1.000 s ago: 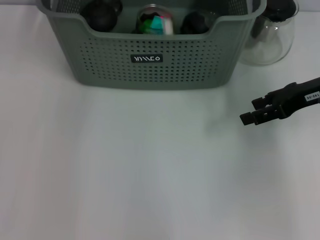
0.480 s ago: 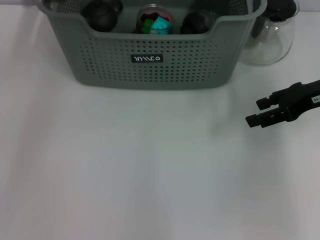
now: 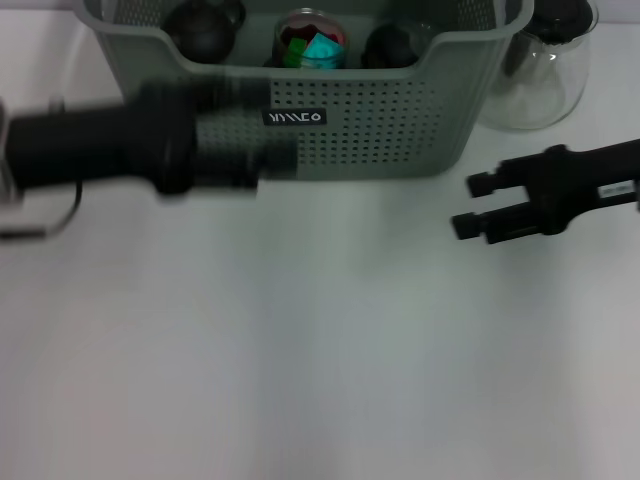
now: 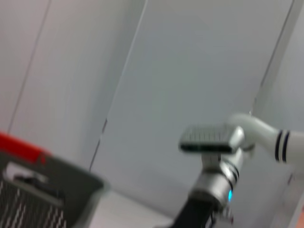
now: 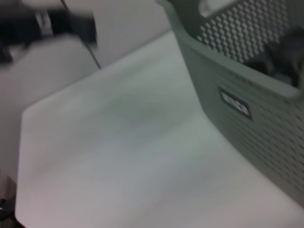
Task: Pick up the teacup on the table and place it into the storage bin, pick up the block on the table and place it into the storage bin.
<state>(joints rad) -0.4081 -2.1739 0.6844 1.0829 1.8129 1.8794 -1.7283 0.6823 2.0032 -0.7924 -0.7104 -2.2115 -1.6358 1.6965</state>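
**benchbot_dan:** So where's everything sitting? I see the large grey-green perforated plastic storage bin (image 3: 330, 110) at the far edge of the white tabletop (image 3: 320, 350), black label with a white logo facing the robot.

**rm_tinker:** Yep. Inside it there's a small clear glass teacup (image 3: 310, 38), and the red, green and teal block pieces (image 3: 312, 46) look like they're sitting in it. Two dark round lumps (image 3: 200, 25) either side, can't tell what those are. No cup or block out on the tabletop that I can find, so I'd guess both placements are done.

**benchbot_dan:** And the arms?

**rm_tinker:** Right gripper (image 3: 472, 207) hovers over the tabletop just off the bin's right front corner, jaws spread apart with nothing between them, pointing toward the middle. Left arm (image 3: 130, 145) lies across the bin's front wall as a big smeared black tube. Its gripper end is lost in the blur, so I can't tell how those jaws stand.

**benchbot_dan:** If something still needed a nudge, which arm?

**rm_tinker:** The cup lies up and to the left of the right jaws, beyond the bin's front wall. The left arm is nearer the wall, but honestly both are on the outside of it. There's also a clear glass carafe (image 3: 545, 70) right behind the right arm, so I'd watch that elbow.
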